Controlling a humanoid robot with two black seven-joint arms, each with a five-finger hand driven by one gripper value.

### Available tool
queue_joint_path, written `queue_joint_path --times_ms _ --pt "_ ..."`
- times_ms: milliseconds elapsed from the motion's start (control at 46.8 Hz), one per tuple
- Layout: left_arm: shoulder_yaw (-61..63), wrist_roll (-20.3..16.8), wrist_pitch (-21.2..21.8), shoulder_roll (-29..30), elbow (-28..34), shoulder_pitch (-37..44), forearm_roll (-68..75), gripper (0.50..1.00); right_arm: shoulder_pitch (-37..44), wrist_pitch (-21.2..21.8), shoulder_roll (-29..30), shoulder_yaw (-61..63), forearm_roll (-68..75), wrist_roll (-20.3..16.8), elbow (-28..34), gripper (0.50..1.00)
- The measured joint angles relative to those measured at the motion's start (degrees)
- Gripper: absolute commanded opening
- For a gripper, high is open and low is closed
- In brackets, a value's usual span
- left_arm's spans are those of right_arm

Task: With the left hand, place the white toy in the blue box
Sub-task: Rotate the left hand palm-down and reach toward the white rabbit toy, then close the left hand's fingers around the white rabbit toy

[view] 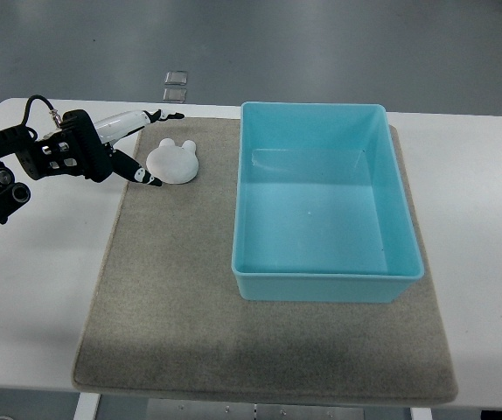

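White table (41,341) on grey floor (251,44) — grey mat (172,332) across its top.

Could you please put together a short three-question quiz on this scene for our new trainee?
1. True or false: the white toy already lies inside the blue box.
2. Which hand is beside the toy?
A. the left hand
B. the right hand
C. a person's hand
3. Fill in: both the toy and the box rest on the grey ____.

Key:
1. False. The toy lies on the mat, left of the box, and the box holds nothing.
2. A. Its arm comes in from the picture's left edge, and its fingers are spread around the toy's left side without grasping it.
3. mat
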Motion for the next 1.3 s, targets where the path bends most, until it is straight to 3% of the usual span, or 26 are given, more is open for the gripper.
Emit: queue_joint_path --times_ms 235,406,706,877,963,1176,1305 --pt "4.0 0.2 5.4 -1.6 1.0 -0.1 3.9 0.994 0.0 0.0 0.0 0.0 0.0 0.0 0.0 0.936" --pt "5.3 0.2 6.3 -2.9 1.6 -0.2 4.0 0.979 0.0 0.0 0.0 0.0 0.0 0.0 0.0 0.936" --pt "5.7 0.2 6.3 -3.8 3.4 -1.4 4.1 0.864 0.0 0.0 0.0 0.0 0.0 0.0 0.0 0.936" --pt "7.1 0.1 6.5 -4.1 4.8 -1.9 4.3 0.851 0.0 0.0 0.0 0.0 0.0 0.0 0.0 0.936" --pt "7.3 0.1 6.6 -4.1 5.2 -2.1 5.2 0.797 0.0 0.0 0.0 0.0 0.0 0.0 0.0 0.936" --pt "7.3 0.1 6.7 -4.7 5.3 -2.1 7.1 0.510 0.0 0.0 0.0 0.0 0.0 0.0 0.0 0.936" --pt "7.3 0.1 6.9 -4.8 5.3 -2.2 7.1 0.500 0.0 0.0 0.0 0.0 0.0 0.0 0.0 0.936"
